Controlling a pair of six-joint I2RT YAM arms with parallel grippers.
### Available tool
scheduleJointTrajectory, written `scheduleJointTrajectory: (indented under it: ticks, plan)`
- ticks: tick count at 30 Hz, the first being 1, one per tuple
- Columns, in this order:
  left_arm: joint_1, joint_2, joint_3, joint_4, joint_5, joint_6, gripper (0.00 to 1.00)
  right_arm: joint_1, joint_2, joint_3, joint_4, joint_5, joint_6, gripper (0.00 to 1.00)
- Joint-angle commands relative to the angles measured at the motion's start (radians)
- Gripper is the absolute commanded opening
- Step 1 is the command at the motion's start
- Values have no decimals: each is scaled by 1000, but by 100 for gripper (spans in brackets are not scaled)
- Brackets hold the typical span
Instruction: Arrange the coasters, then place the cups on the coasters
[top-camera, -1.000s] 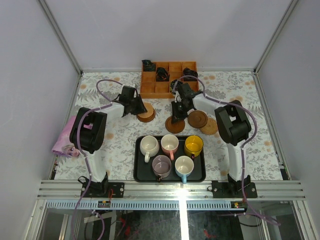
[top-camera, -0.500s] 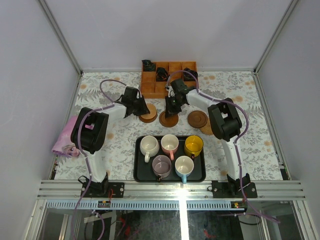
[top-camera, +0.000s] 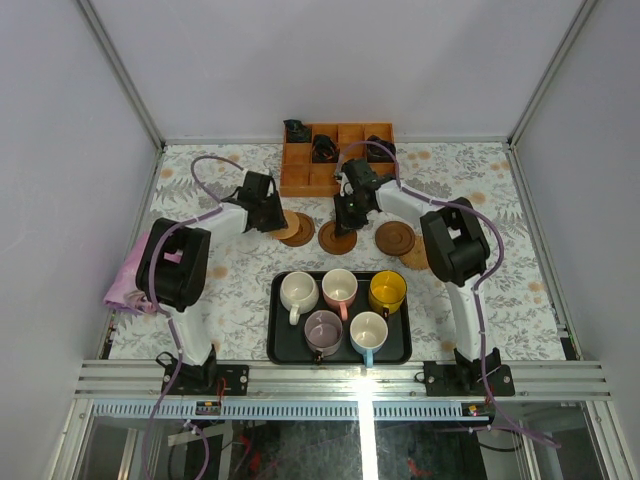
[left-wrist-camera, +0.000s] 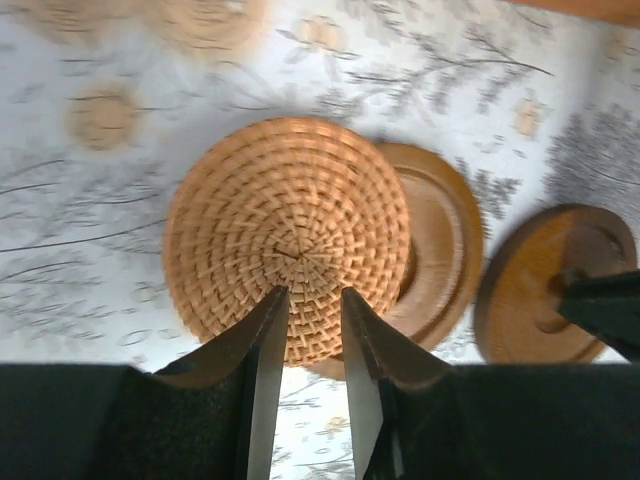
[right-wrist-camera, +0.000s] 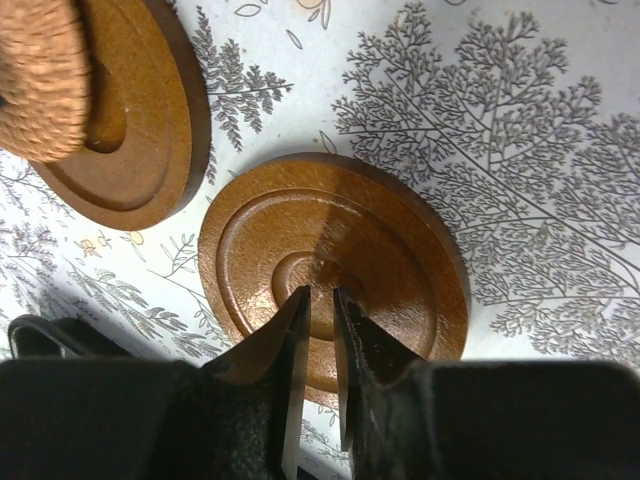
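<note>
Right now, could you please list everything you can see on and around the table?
table: one, white floral cover; under everything.
tray: one, black; near edge, centre.
cups: five, cream, pink, yellow, mauve, light blue; on the tray.
coasters: five, three brown, two pale; row beyond the tray, one partly hidden.
woven coaster: a pale one; overlapping a brown one at the row's left.
box: one, orange; far edge.
dark objects: at least three, black; in the box cells.
cloth: one, pink; left edge.
left end effector: one, black; almost closed over the woven coaster.
right end effector: one, black; almost closed over a brown coaster.
</note>
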Motion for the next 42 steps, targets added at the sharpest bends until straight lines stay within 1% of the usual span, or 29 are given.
scheduleJointTrajectory:
  ticks: [1,4,7,17,23,26,33,39,42]
  plan:
    - [40,-36,42,-91,-129,48,31,5,-68,-12,-27,48,-26,25]
    - [58,-21,54,-124,-163,49,34,4,-86,-11,-27,52,-29,29]
    - [73,-17,42,-131,-186,47,35,4,-96,-11,-30,56,-29,31]
    - [103,33,4,-171,-292,64,36,4,-145,-69,-27,85,-31,32]
    - [113,22,-6,-217,-378,70,35,4,-192,-123,-3,114,-24,32]
    - [113,10,-12,-241,-392,66,35,4,-199,-132,-1,116,-23,31]
    - [113,-48,-51,-230,-323,53,35,5,-171,-114,7,88,-13,24]
    - [113,-108,-41,-209,-192,52,34,5,-129,-71,21,35,-2,22]
    - [112,-124,-26,-216,-149,47,34,6,-103,-51,26,23,1,21]
